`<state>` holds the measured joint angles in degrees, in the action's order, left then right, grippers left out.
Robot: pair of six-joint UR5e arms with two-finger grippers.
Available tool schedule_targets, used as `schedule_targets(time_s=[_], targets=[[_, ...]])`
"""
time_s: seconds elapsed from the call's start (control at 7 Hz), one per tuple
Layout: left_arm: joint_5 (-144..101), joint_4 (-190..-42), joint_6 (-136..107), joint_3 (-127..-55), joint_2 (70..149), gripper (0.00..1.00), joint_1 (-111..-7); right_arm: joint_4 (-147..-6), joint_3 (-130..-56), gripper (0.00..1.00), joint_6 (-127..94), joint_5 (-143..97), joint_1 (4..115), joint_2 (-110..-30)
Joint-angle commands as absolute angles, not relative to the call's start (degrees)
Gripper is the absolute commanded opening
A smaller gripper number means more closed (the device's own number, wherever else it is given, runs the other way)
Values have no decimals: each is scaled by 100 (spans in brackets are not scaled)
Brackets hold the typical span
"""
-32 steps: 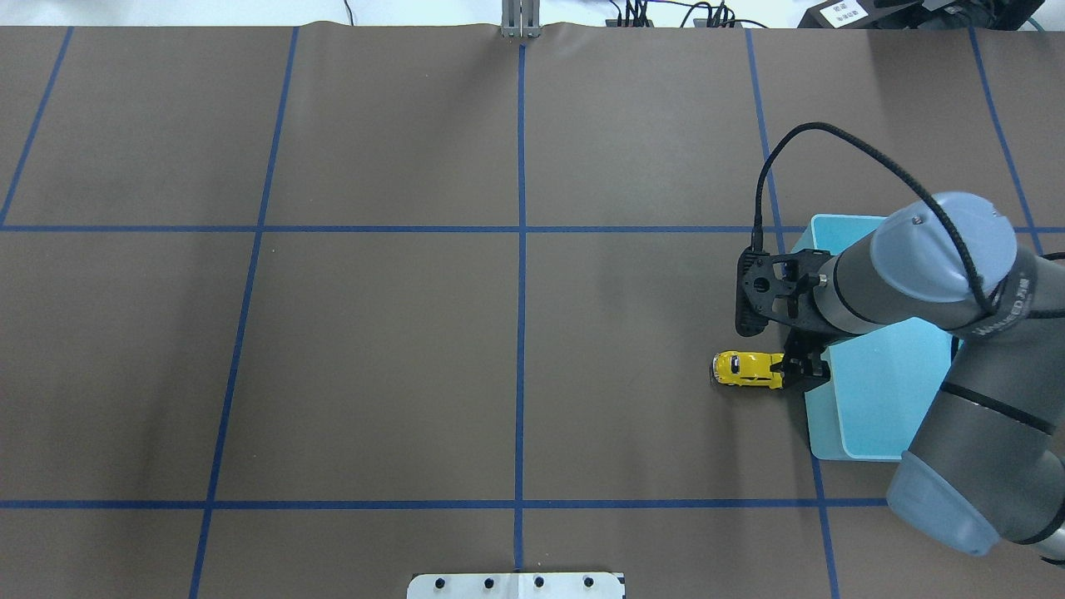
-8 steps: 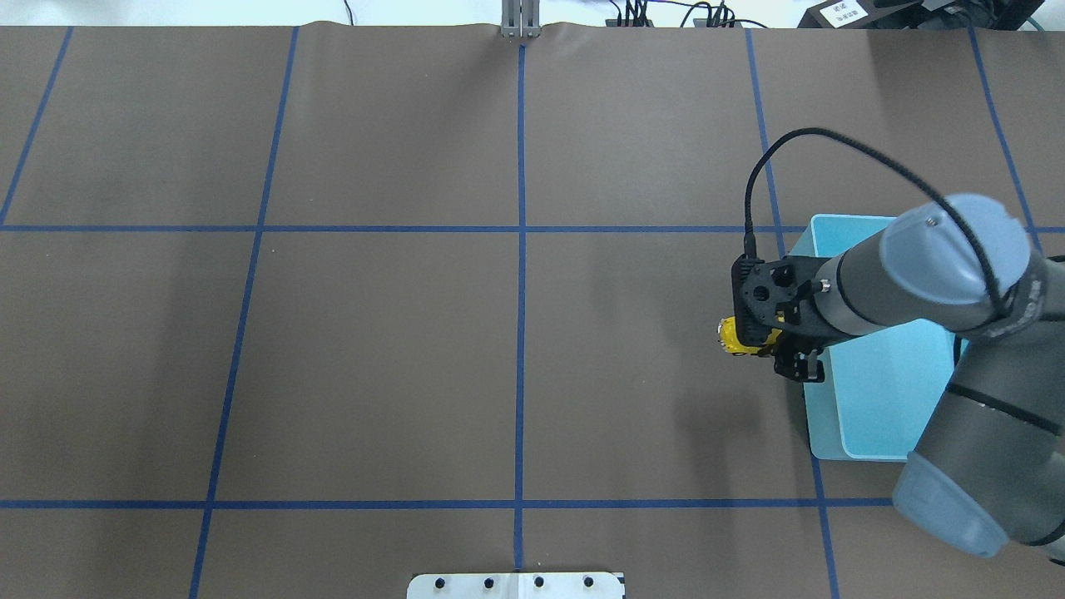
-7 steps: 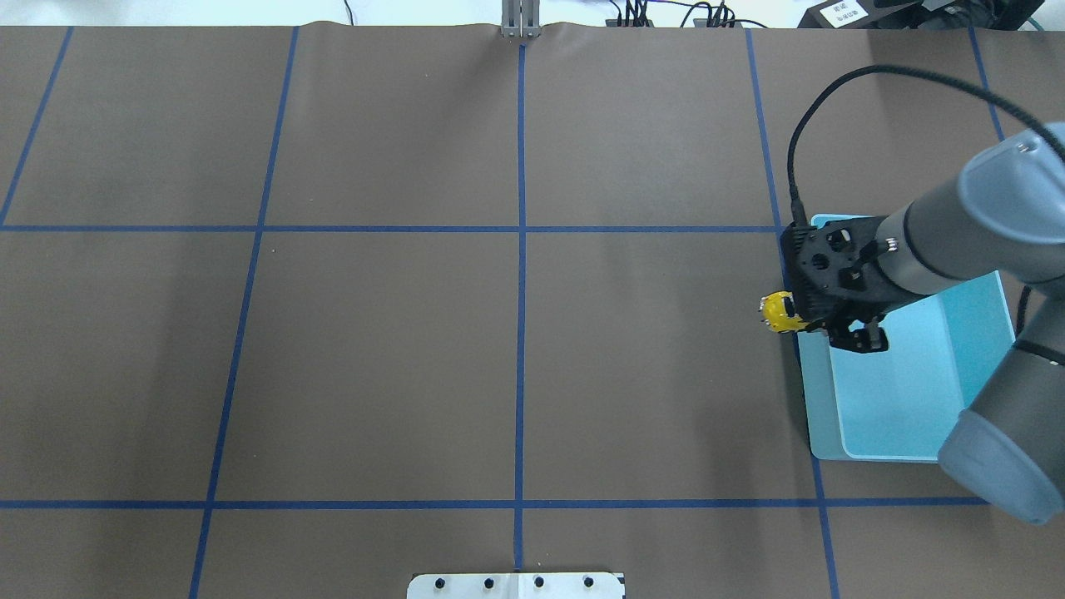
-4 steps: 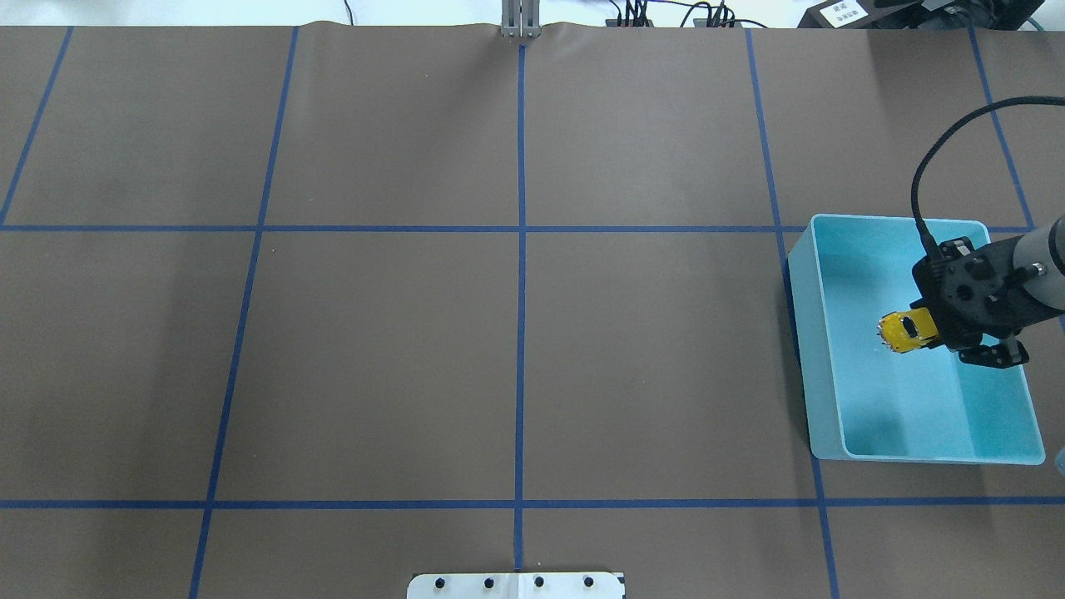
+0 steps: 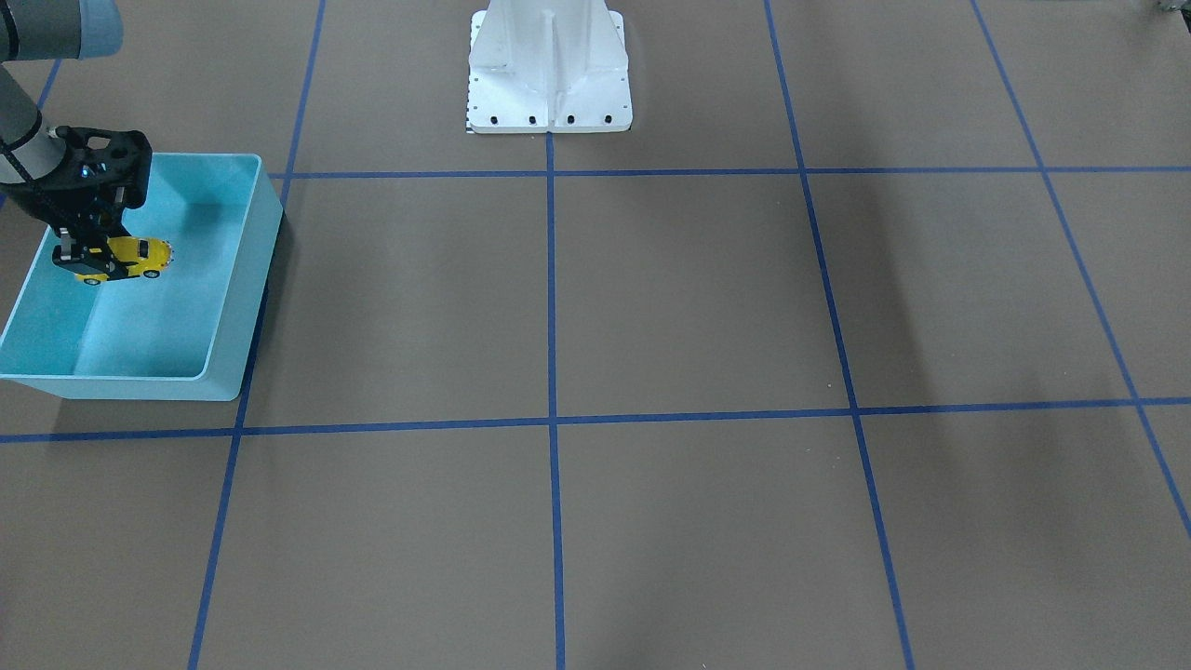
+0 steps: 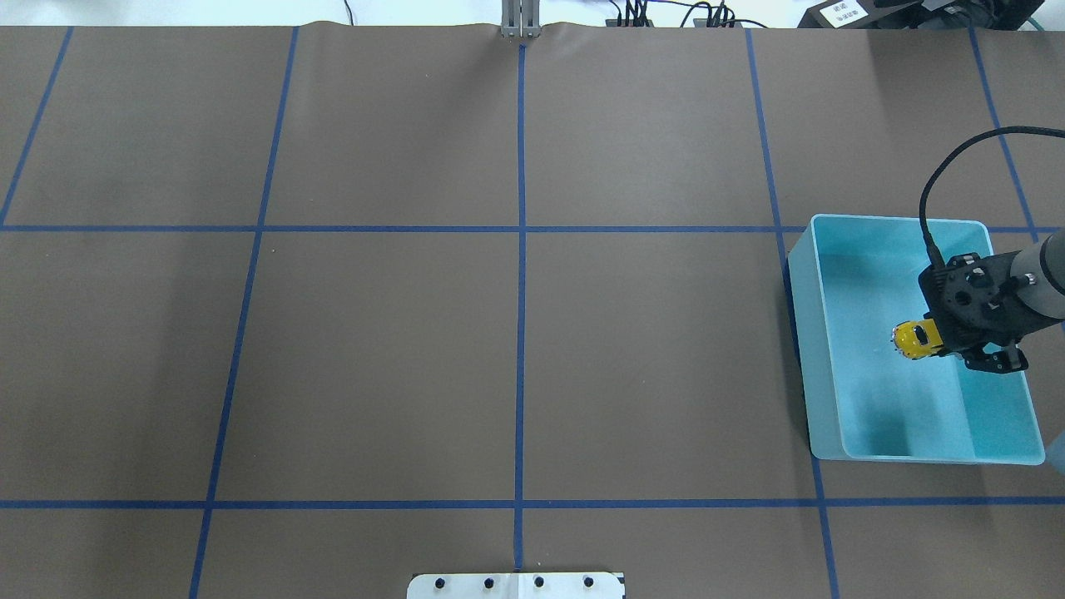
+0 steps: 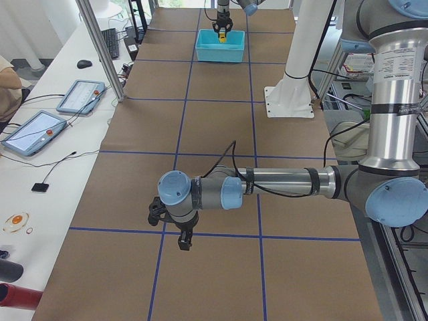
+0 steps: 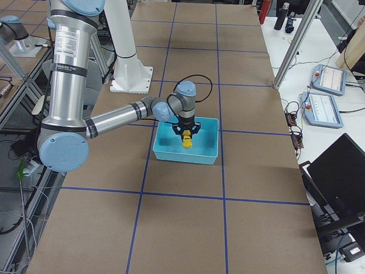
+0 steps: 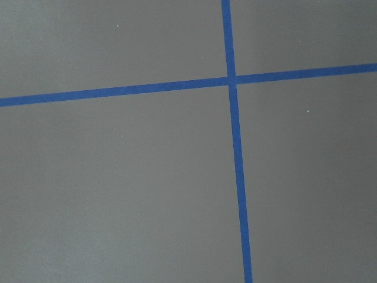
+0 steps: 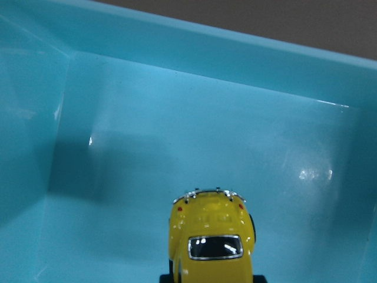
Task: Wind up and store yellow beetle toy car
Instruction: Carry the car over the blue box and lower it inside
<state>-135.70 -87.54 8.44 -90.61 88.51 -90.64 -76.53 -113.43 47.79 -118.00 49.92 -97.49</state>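
Note:
The yellow beetle toy car [image 6: 915, 339] hangs inside the blue bin [image 6: 803, 349], held by its middle in my right gripper [image 6: 948, 345], which is shut on it. The front-facing view shows the car [image 5: 126, 259] low over the bin's floor, in the half nearer the robot. It does not touch the floor. The right wrist view shows the car's roof and bumper [image 10: 212, 242] pointing at the bin's wall [image 10: 177, 41]. My left gripper [image 7: 184, 241] shows only in the exterior left view, high over the table far from the bin. I cannot tell if it is open.
The table is brown with a blue tape grid [image 6: 521, 249]. The white robot base [image 5: 549, 70] stands at the table's middle on the robot's side. The bin sits at the table's right end [image 8: 188, 157]. Tablets lie on a side desk [image 7: 40, 127].
My right gripper lifted the car off the table left of the bin and carried it right, over the bin's wall and inside. In the last half second it sank slightly.

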Motion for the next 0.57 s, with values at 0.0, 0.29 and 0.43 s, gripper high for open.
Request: schedule_targets(time_s=[0.0,0.29,0.43], targets=[[-13570,-8754,844,-9062,8851,100,-9062,-7287,-11110,0,4256,-11778,4739,-9712],[-13570,-8754,844,-9062,8851,100,-9062,-7277,-10987,0,4210,-11742,4545,-9616],[-13570,-8754,852,-9062,8851,100,-9070,-7277,-10917,0,4210,-11742,4509,-9607]])
